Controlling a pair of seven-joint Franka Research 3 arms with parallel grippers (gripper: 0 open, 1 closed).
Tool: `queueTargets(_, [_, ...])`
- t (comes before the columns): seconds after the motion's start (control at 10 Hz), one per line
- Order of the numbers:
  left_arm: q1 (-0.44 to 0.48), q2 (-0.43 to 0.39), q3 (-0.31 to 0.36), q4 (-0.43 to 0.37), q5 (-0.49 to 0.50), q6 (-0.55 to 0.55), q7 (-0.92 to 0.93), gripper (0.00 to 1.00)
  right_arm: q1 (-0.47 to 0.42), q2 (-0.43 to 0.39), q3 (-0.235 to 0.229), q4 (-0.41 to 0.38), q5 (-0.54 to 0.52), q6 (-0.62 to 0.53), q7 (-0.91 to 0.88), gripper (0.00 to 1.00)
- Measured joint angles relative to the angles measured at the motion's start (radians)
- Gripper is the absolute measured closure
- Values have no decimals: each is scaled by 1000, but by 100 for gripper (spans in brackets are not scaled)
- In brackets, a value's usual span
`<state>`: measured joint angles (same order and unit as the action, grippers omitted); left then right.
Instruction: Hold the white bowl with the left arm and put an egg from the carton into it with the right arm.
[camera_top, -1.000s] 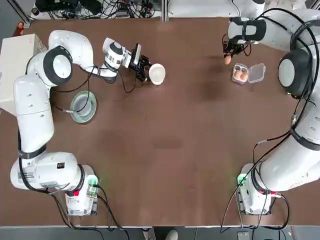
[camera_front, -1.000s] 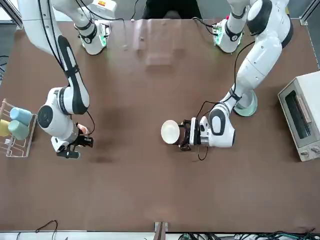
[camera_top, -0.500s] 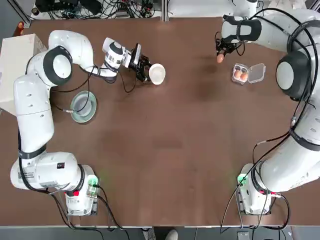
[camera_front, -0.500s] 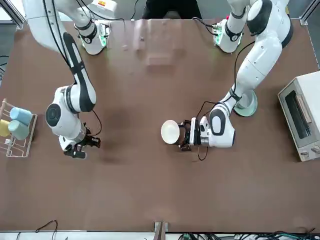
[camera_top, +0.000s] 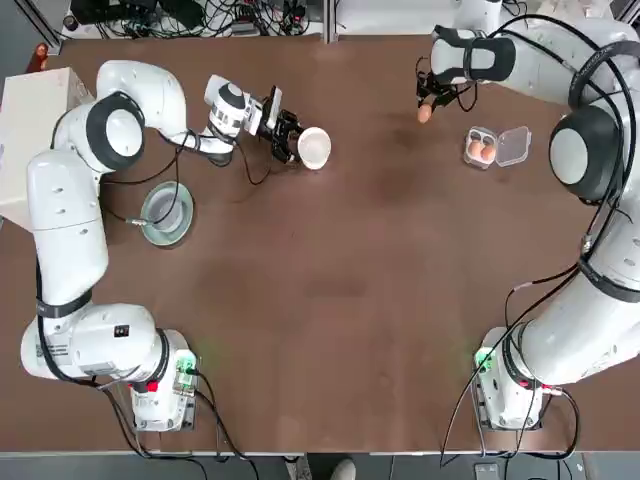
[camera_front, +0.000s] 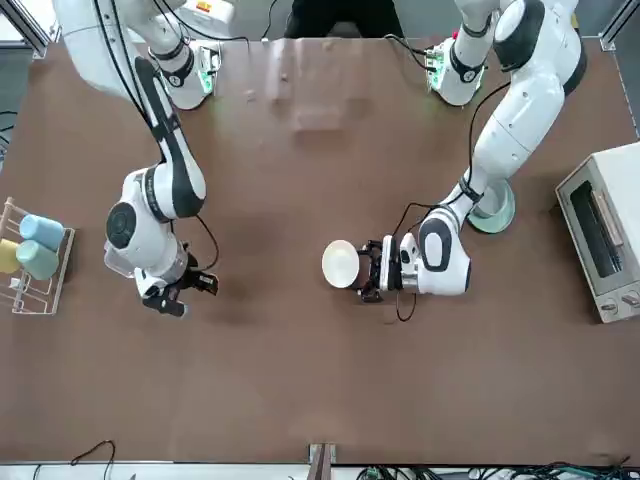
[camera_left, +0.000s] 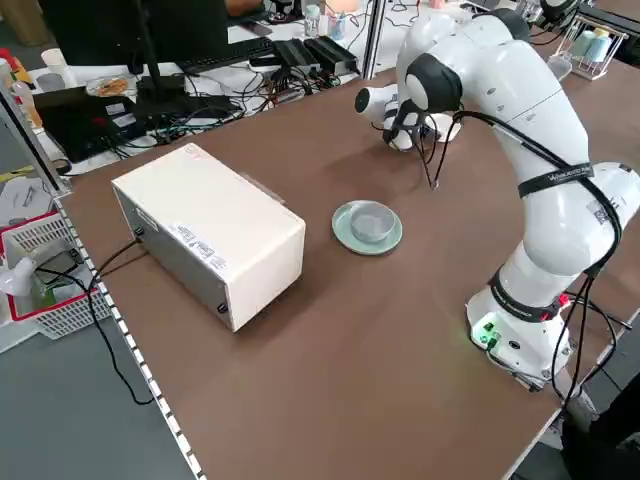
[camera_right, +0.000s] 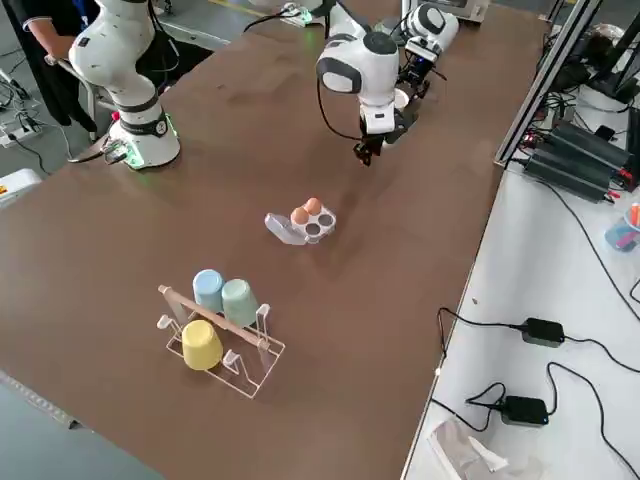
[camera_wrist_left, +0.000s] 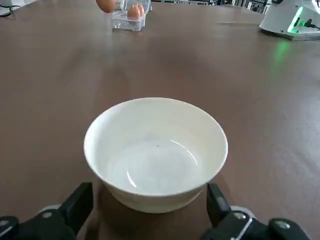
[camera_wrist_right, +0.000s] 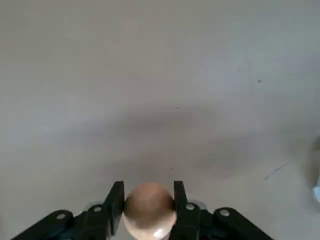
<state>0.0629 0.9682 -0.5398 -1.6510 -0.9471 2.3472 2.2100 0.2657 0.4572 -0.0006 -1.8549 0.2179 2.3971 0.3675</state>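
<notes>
Quick rundown of the table (camera_top: 330, 330): the white oven-looking box (camera_left: 215, 230) is at the left edge, toward the far left corner. Between it and the left arm (camera_top: 70, 220) there's a greenish plate (camera_left: 348, 230) with a clear glass bowl (camera_left: 373, 221) on it. Over by the right edge is a wire rack (camera_right: 262, 345) with a blue, a green and a yellow cup. The clear egg carton (camera_top: 479, 148) sits toward the far edge on the right, lid open, two brown eggs inside. Just plain tabletop between that and the white bowl (camera_wrist_left: 155, 150).

Left gripper (camera_top: 288, 137) is out near the middle of the far half, fingers wide apart and clamped on the white bowl, which opens upward. Right gripper (camera_wrist_right: 149, 195) is up near the carton, on the side toward the bowl, fingers closed around a brown egg (camera_wrist_right: 149, 212) that pokes out past its tips.
</notes>
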Motion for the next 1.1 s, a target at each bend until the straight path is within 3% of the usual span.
queueTargets(0.6, [5, 0, 0, 1, 0, 0, 0, 0, 38, 0, 32, 30, 107, 2, 44, 55])
queueTargets(1.1, [12, 0, 1, 4, 0, 1, 0, 0, 117, 5, 32, 68, 280, 29, 52, 55])
